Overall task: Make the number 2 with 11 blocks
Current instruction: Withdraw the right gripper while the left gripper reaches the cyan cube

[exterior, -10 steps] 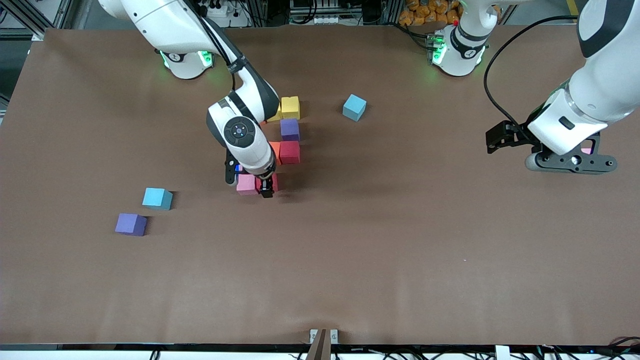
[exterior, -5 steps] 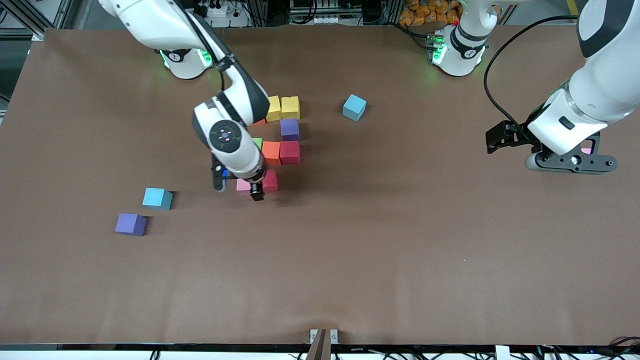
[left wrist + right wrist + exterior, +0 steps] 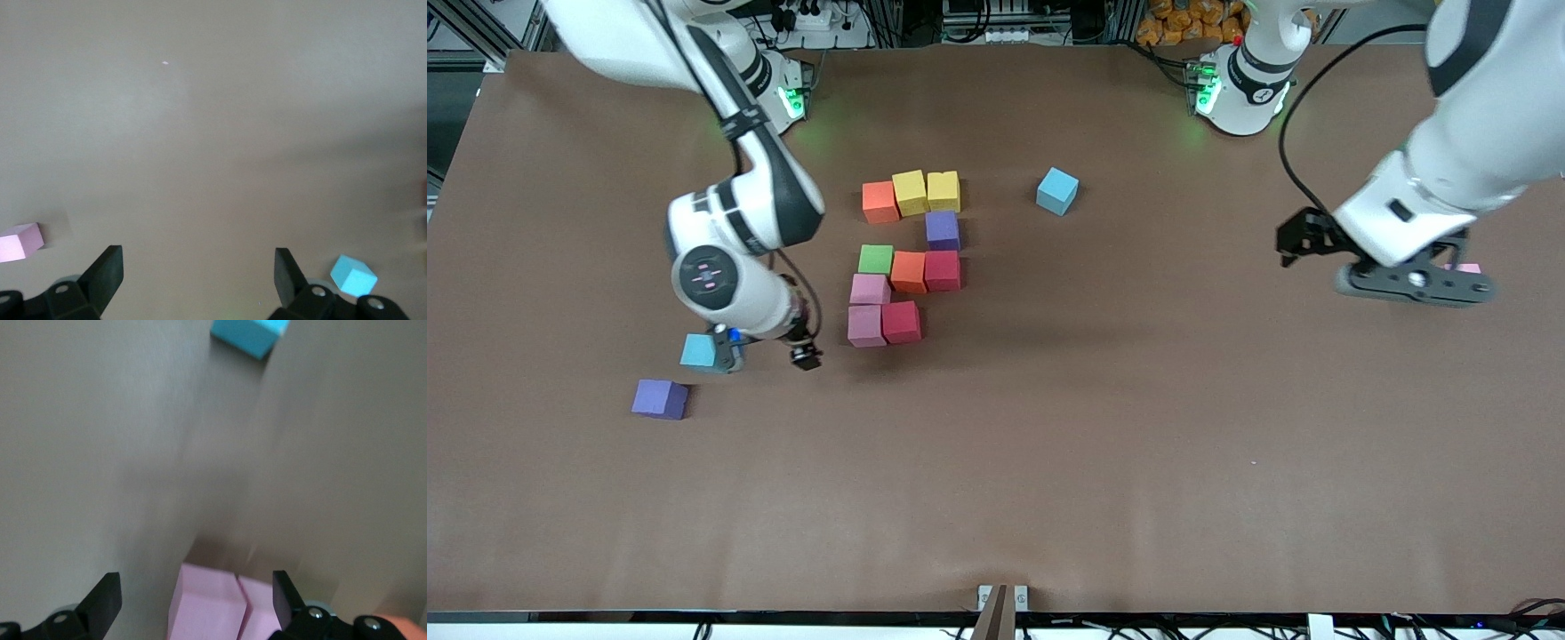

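The number 2 (image 3: 908, 271) stands mid-table with ten blocks touching. Its bottom row holds only a pink block (image 3: 866, 324) and a red block (image 3: 901, 322), so the slot at three o'clock of that red one, as the front view shows it, is bare.

The right hand (image 3: 767, 354) is moving well above the table at about nine o'clock of that bottom row. Its fingers are spread wide with nothing between them, and one finger hides part of a loose light blue block (image 3: 698, 350) in the front view. The left hand (image 3: 1409, 284) is moving over the left arm's end of the table, also wide open and empty, with a stray pink block (image 3: 1465, 268) peeking out by it.

The step in hand looks like fetching the eleventh block, most likely the light blue one. To do it well:
- Centre the fingers over it and square them to two flat faces.
- Come straight down — foam gives, so close gently.
- Carry it high over the digit.
- Lower it into the gap from above, flush against the red block, without nudging its neighbours.
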{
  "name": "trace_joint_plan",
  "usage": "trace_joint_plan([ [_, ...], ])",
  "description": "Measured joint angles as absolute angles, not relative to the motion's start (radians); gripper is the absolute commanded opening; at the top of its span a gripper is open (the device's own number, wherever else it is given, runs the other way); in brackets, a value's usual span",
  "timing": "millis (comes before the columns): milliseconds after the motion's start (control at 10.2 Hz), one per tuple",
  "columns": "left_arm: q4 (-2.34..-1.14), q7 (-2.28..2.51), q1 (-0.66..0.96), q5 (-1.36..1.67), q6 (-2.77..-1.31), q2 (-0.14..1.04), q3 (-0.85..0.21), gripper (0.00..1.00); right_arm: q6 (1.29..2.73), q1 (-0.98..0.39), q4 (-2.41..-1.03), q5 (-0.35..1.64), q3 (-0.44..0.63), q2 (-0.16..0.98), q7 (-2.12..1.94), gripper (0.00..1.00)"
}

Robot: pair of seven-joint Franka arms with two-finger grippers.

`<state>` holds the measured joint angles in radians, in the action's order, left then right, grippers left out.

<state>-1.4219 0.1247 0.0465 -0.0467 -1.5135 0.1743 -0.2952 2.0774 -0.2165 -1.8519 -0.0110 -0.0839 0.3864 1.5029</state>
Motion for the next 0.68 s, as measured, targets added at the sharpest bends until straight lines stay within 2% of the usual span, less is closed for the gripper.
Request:
trace_joint_plan([
  [391, -1.535, 0.364, 0.060, -0.006, -1.517, 0.180, -0.538, 1.00, 2.074, -0.060, -1.878, -0.074, -0.083, 0.387, 1.236, 1.00],
  [684, -1.718, 0.619, 0.065, 0.000, -1.708, 0.185, -0.702, 1.00, 2.123, 0.034, -1.906, -0.086, -0.083, 0.390, 1.070, 1.00],
])
